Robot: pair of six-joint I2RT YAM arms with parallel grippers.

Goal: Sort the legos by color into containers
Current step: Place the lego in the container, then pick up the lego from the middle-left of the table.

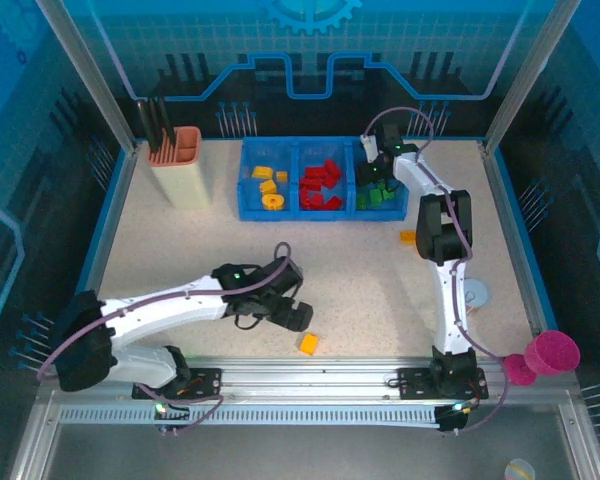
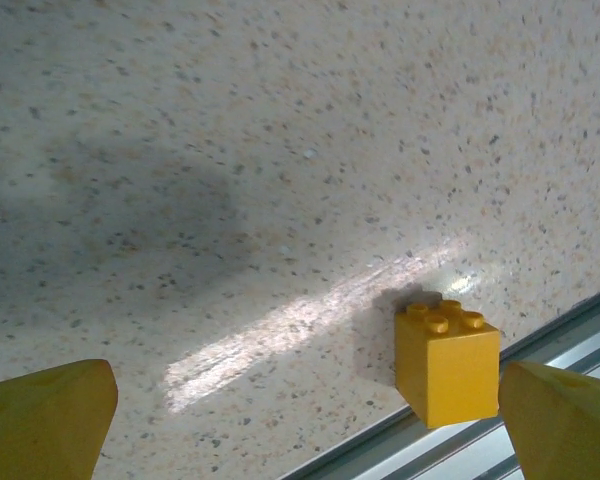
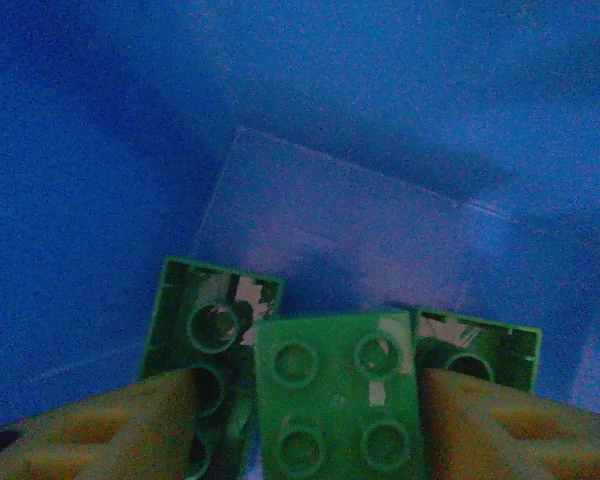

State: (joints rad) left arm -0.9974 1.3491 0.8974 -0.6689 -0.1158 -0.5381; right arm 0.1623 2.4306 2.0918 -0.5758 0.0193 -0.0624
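Within right compartment (image 1: 376,213), green legos (image 1: 377,198)

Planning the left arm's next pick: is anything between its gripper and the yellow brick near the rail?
Nothing visible. The yellow brick stands on the table just ahead of the open left gripper, close to one finger.

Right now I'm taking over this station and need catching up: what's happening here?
The robot is sorting bricks by color into a blue tray: yellow pieces left, red middle, green right. The right gripper is down in the green compartment with a green brick between its fingers; whether it grips it is unclear. The left gripper is open, low over the table, beside a yellow brick at the near edge. One orange brick lies loose near the tray.
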